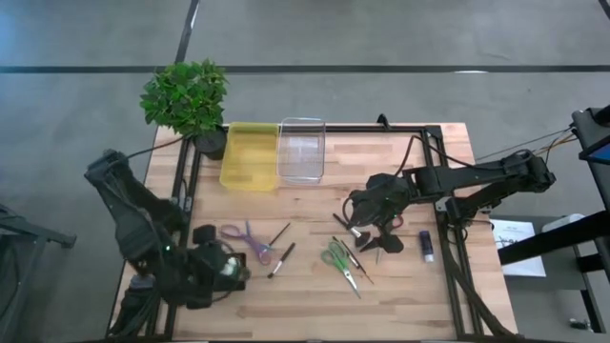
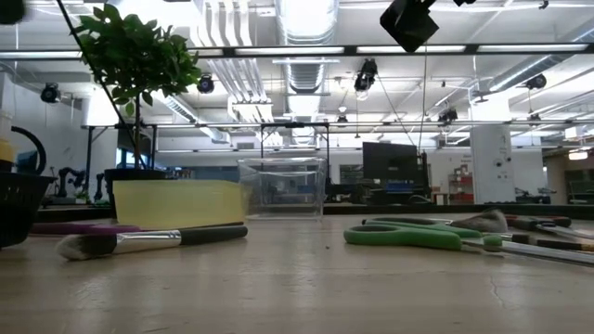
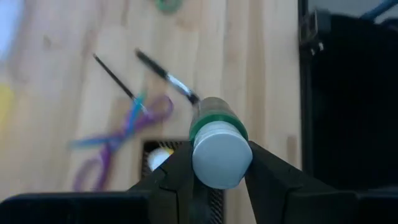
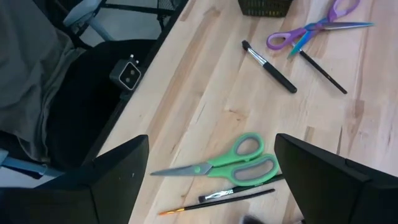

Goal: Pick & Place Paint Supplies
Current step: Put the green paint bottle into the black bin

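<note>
My left gripper [image 3: 217, 183] is at the table's near left [image 1: 224, 271], shut on a small bottle [image 3: 216, 146] with a white cap and a green band. My right gripper [image 4: 217, 205] hangs open and empty right of centre [image 1: 367, 227], above the green scissors [image 4: 230, 165] and a thin brush [image 4: 217, 199]. Two dark-handled brushes [image 1: 279, 234] [image 1: 282, 259] and purple scissors [image 1: 250, 240] lie flat on the wood between the arms. More brushes [image 1: 348, 231] lie by my right gripper. A small purple-blue bottle [image 1: 426, 246] lies at the right. My left gripper pinches the bottle between its two fingers [image 3: 177, 174], on opposite sides of the white cap [image 3: 217, 163]. The bottle lies along the fingers, its cap end toward the wrist and its other end pointing down at the table. It looks lifted clear of the wood.
A yellow bin [image 1: 251, 155] and a clear bin [image 1: 302, 150] stand side by side at the far edge, with a potted plant [image 1: 186, 95] at the far left. A dark mesh container [image 3: 155, 152] sits below my left gripper. Green scissors [image 1: 341, 262] lie near the centre.
</note>
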Available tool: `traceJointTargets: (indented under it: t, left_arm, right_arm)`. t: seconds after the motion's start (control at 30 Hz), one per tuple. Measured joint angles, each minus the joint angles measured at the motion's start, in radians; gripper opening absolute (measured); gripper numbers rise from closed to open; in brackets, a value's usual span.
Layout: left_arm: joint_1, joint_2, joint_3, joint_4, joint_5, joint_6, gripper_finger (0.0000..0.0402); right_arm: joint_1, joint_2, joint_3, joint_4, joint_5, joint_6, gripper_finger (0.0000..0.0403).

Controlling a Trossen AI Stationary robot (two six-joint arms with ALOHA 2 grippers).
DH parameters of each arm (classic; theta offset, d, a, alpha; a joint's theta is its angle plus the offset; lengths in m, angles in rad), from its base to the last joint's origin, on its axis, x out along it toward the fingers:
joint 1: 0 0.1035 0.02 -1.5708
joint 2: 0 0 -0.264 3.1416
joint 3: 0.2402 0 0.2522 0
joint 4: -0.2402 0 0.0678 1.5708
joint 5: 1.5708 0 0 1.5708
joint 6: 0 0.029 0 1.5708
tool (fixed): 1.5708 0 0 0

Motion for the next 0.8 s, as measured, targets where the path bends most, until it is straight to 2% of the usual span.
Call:
traceJointTargets:
  t: [0.37,0.57,0.8]
  left_arm:
    - [-0.119,0.083,-0.001,-0.052,0.106,-0.301,0.0115]
    - [-0.119,0.123,-0.005,-0.092,0.188,-0.370,0.0115]
    - [-0.119,0.132,-0.007,-0.125,0.190,-0.399,0.0115]
  right_arm:
    - [0.000,0.000,0.000,0.007,0.001,0.007,0.0347]
    - [0.000,0.000,-0.001,0.010,0.001,0.009,0.0347]
    - [0.000,0.001,-0.001,0.010,0.001,0.007,0.0346]
